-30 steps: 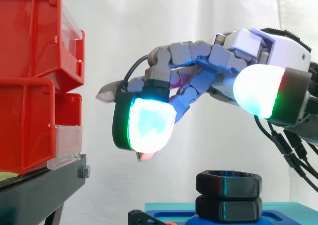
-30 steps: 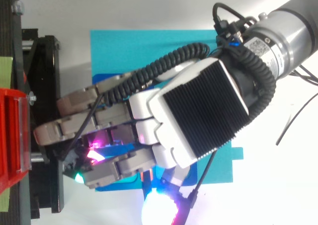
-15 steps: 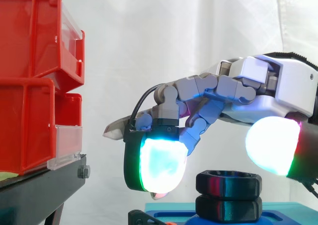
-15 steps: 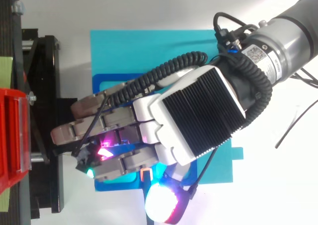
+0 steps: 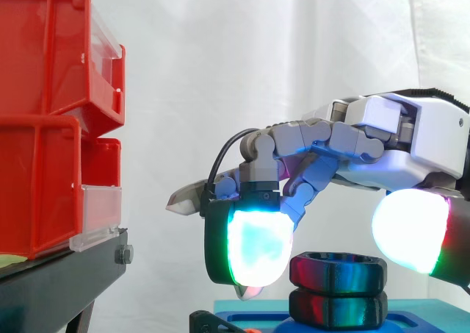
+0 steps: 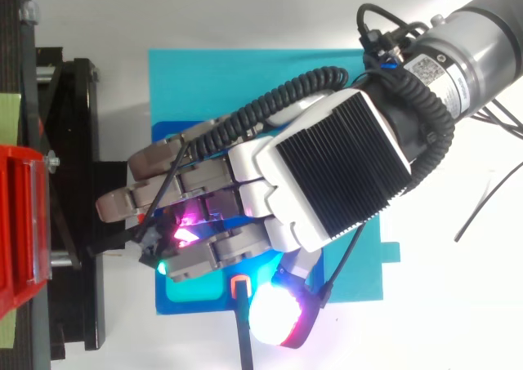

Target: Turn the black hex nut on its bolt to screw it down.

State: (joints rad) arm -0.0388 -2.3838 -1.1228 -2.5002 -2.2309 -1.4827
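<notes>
Hand (image 5: 400, 138) arched palm-down over the black hex nut (image 5: 338, 268), fingers loosely bent and apart, gripping nothing. One glowing fingertip pad (image 5: 253, 246) hangs just beside the nut's left face; I cannot tell whether it touches. The thumb pad (image 5: 410, 230) sits up and to the right, apart from the nut. The nut stands on a second black hex piece (image 5: 338, 309) on a teal base plate (image 6: 245, 76); the bolt is hidden from me. I judge the approach nearly done, with the grasp and all the turning left.

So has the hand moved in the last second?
Yes. The hand has dropped and shifted right, away from the red bins, toward the black hex nut.
</notes>
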